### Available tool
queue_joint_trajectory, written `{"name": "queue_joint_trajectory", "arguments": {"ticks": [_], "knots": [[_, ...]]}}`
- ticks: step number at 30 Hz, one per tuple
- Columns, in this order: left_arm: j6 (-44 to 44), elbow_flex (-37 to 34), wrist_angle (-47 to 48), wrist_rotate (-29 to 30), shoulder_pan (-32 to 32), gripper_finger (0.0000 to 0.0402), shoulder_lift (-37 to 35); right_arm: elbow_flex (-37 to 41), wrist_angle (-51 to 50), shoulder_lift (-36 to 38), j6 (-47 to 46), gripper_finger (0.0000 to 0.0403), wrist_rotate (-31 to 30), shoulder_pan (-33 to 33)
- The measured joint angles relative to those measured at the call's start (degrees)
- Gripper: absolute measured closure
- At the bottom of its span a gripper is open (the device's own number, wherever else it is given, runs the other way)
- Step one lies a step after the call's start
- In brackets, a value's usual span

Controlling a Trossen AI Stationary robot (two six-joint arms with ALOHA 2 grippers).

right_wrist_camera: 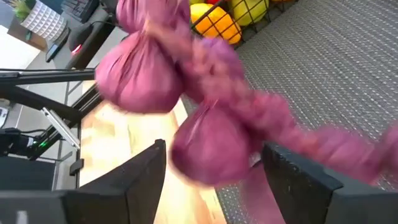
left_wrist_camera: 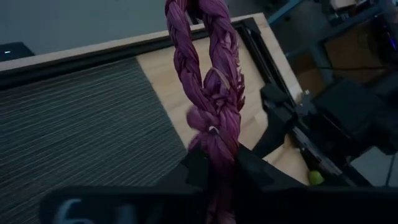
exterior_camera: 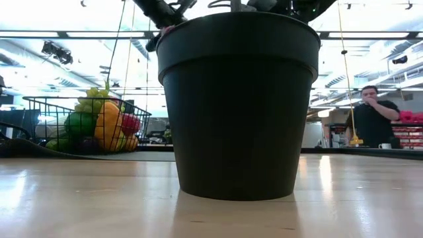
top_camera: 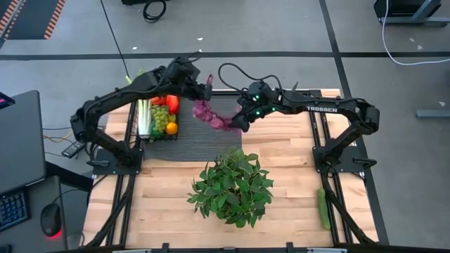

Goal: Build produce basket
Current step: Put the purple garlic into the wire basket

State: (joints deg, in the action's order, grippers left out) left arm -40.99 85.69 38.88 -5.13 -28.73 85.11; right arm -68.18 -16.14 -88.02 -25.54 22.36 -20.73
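While left end effector (left_wrist_camera: pixel 217 171) clamps purple bulb string (left_wrist_camera: pixel 214 93), right end effector (right_wrist_camera: pixel 214 171) spread

Matt cloth bulb string (left_wrist_camera: pixel 214 93), wooden table (top_camera: pixel 295 161)

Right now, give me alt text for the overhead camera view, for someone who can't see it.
From above, the left gripper holds a purple bulb string near the open right gripper above a ribbed mat, beside a basket of produce. A leafy potted plant stands mid-table.
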Motion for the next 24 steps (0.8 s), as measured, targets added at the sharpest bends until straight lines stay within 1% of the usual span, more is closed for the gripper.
{"name": "queue_joint_trajectory", "arguments": {"ticks": [6, 10, 14, 17, 20, 24], "knots": [[3.1, 0.0, 5.7, 0.7, -2.5, 0.0356, -3.4, 0.0, -0.3, 0.1, 0.2, 0.0139, 0.2, 0.0], [5.9, 0.0, 8.8, 2.4, -3.5, 0.0361, -6.6, 0.0, -0.3, 0.1, 0.2, 0.0139, 0.2, -0.1], [6.9, 0.0, 9.2, 3.5, -4.8, 0.0362, -10.7, 0.0, -0.9, 0.1, 0.7, 0.0139, -0.1, -0.2], [6.8, 0.0, 10.1, 5.5, -5.6, 0.0358, -13.6, 0.0, -1.5, 0.1, 1.1, 0.0139, -0.1, -0.5], [7.0, 0.0, 13.2, 9.1, -5.6, 0.0356, -15.9, 0.0, -1.6, 0.1, 1.3, 0.0139, -0.1, -0.8], [7.2, 0.0, 19.5, 18.2, -5.3, 0.0361, -18.5, 0.0, -1.6, 0.1, 1.3, 0.0139, 0.0, -0.8]]}}
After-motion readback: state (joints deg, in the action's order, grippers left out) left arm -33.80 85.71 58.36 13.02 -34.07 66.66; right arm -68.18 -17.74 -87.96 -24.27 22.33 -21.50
